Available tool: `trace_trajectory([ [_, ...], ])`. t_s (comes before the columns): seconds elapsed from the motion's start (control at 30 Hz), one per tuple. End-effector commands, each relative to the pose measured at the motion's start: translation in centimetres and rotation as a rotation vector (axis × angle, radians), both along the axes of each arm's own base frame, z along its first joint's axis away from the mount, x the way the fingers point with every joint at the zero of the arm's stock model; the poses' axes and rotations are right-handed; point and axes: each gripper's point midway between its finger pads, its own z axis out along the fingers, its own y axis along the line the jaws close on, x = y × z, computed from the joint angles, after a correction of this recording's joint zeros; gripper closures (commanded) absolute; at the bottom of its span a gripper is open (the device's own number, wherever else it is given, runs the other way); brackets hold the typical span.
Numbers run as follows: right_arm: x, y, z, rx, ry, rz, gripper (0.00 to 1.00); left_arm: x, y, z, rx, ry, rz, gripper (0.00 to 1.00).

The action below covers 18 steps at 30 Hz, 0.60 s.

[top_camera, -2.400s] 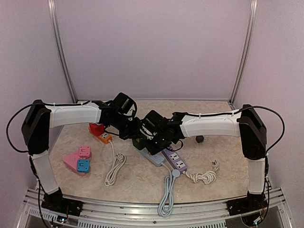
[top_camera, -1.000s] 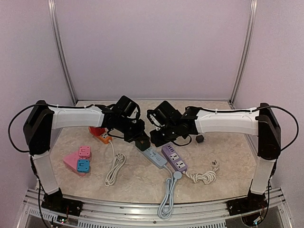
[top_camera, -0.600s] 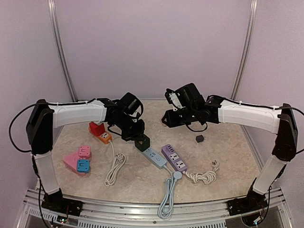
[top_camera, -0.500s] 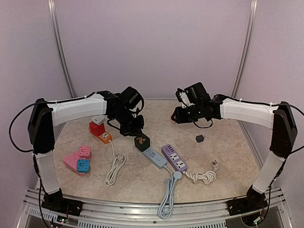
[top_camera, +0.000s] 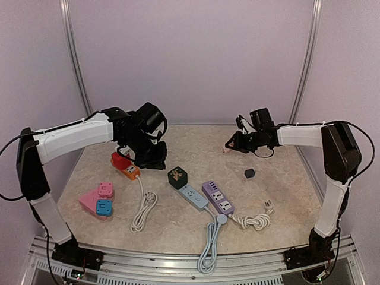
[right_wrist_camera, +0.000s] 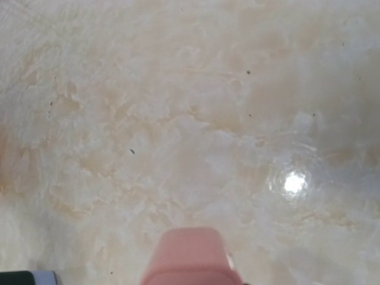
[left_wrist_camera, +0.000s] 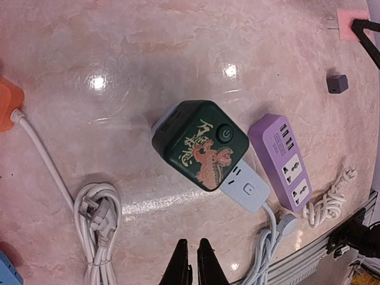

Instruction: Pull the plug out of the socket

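The socket, a dark green cube (top_camera: 177, 177) with a gold dragon print (left_wrist_camera: 200, 144), sits plugged onto a pale blue power strip (top_camera: 195, 196). No plug sits in its top face. My right gripper (top_camera: 231, 145) is far off at the back right, shut on the pink plug (right_wrist_camera: 193, 255), which it holds well above the table. In the left wrist view the pink plug (left_wrist_camera: 350, 16) shows metal prongs pointing left. My left gripper (top_camera: 155, 161) hovers behind and left of the cube. Its fingertips (left_wrist_camera: 193, 246) are almost together, with nothing between them.
A purple power strip (top_camera: 217, 198) lies beside the blue one, their cables running toward the front edge. A small black adapter (top_camera: 250, 173) lies at the right. An orange-red socket block (top_camera: 124, 165), pink and blue plugs (top_camera: 98, 200) and a coiled white cable (top_camera: 142, 212) lie at the left.
My right arm swung from the green cube to the back right, carrying the pink plug. My left gripper lifted off the cube and drew back to the left.
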Motion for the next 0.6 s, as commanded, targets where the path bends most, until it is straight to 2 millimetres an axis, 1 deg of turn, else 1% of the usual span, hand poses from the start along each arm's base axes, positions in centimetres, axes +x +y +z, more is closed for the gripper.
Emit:
trace_trajectory([
  [0.0, 0.3, 0.4, -2.0, 0.06, 0.051, 0.039, 0.8, -1.2, 2.3, 0.2, 0.029, 0.001, 0.042, 0.93],
  [0.17, 0.3, 0.5, -5.1, 0.054, 0.104, 0.043, 0.77, -1.5, 3.3, 0.4, 0.022, -0.002, 0.058, 0.93],
  [0.27, 0.1, 0.6, -6.5, 0.056, 0.125, 0.04, 0.76, -1.5, 3.4, 0.3, 0.019, -0.001, 0.059, 0.93],
  [0.3, 0.0, 0.5, -7.0, 0.051, 0.131, 0.037, 0.74, -1.5, 3.4, 0.3, 0.02, 0.0, 0.058, 0.93],
  [0.4, -0.3, 0.0, -8.0, 0.028, 0.147, 0.027, 0.65, -1.4, 3.3, 0.1, 0.019, 0.005, 0.055, 0.93],
  [0.57, -0.5, -1.5, -9.3, -0.042, 0.17, -0.001, 0.42, -1.2, 3.3, -0.2, 0.016, 0.012, 0.055, 0.93],
])
